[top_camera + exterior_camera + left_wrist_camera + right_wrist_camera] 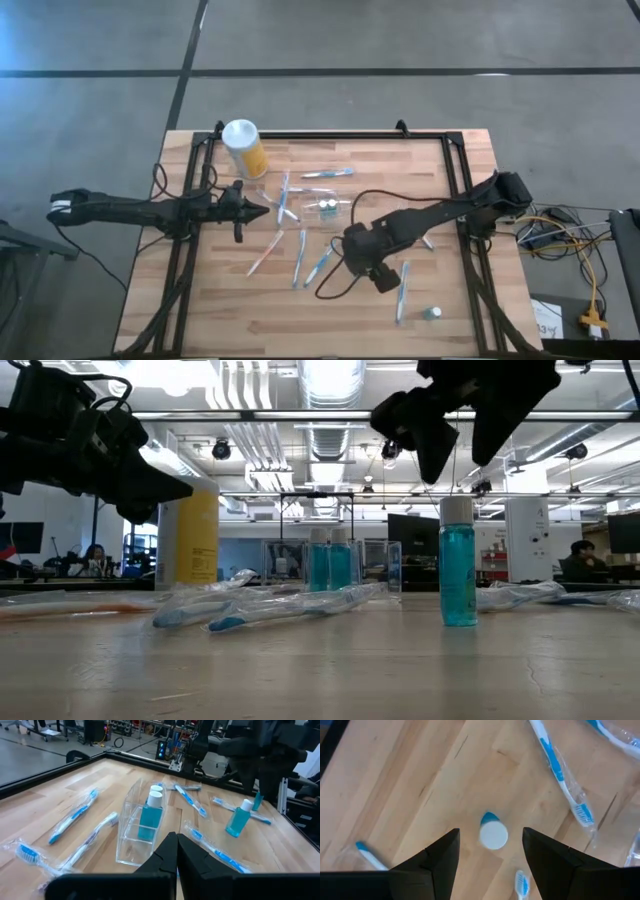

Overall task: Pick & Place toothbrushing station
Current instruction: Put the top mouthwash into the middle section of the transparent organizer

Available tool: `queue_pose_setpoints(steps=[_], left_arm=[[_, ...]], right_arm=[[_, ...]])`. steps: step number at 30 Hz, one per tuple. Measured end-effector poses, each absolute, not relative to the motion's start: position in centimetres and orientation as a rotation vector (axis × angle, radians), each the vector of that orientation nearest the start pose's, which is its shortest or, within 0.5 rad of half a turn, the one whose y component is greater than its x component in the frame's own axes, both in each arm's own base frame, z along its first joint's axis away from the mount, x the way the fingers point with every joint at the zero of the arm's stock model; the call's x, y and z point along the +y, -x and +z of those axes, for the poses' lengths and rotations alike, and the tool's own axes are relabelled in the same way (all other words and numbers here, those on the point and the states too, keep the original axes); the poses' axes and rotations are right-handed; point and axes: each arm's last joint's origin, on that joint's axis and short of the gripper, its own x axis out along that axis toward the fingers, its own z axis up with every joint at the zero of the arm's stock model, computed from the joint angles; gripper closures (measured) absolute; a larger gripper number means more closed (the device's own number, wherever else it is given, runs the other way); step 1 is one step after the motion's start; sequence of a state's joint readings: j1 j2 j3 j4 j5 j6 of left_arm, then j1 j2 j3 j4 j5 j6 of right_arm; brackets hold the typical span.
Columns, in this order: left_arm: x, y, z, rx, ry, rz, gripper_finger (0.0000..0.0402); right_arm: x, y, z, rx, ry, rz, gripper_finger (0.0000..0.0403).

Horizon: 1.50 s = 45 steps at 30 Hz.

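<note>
A small clear plastic box-shaped toothbrushing station (322, 207) sits near the middle of the light wooden worktop (210, 310), holding two blue bottles with white caps (149, 813) upright inside it. The left gripper (262, 211) hovers just beside the station on its left, its dark fingers (165, 857) pressed together and holding nothing. The right gripper (491, 851) hangs above the worktop's right front area, its two dark fingers (442, 852) spread wide apart and empty, with a third blue bottle with a white cap (493, 833) standing upright on the wood directly below the gap. Several blue-and-white toothbrushes in clear plastic wrappers (303, 258) lie scattered around the station, one (327, 173) behind it and another (402, 291) near the front right. A yellow cylinder canister with a white lid (243, 147) stands at the worktop's rear left. In the low view, people (580, 560) sit in the room beyond.
</note>
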<state>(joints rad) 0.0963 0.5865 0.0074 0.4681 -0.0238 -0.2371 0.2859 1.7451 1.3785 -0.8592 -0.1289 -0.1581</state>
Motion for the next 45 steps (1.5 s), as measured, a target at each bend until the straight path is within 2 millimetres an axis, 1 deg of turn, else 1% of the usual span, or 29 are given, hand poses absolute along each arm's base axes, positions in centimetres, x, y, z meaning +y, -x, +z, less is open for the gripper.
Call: queue_pose_setpoints(steps=[10,25,29,37,41,45], left_arm=[[1.4,-13.3,15.2,0.127,0.241,0.136,0.0396],[1.4,-13.3,15.1,0.135,0.240,0.137,0.0396],[1.4,-13.3,15.0,0.143,0.240,0.138,0.0396],[1.4,-13.3,14.9,0.152,0.240,0.139,0.0396],[1.4,-13.3,14.9,0.152,0.240,0.139,0.0396],[1.4,-13.3,14.9,0.152,0.240,0.138,0.0396]], right_arm=[[10.4,-34.1,21.8,1.267,0.233,0.461,0.0192],[10.7,-34.6,21.0,1.253,0.252,0.477,0.0196],[10.7,-34.6,20.6,1.262,0.256,0.478,0.0219],[10.7,-34.5,20.3,1.268,0.274,0.488,0.0310],[10.7,-34.3,20.6,1.258,0.283,0.495,0.0315],[10.6,-34.1,21.4,1.233,0.284,0.497,0.0315]])
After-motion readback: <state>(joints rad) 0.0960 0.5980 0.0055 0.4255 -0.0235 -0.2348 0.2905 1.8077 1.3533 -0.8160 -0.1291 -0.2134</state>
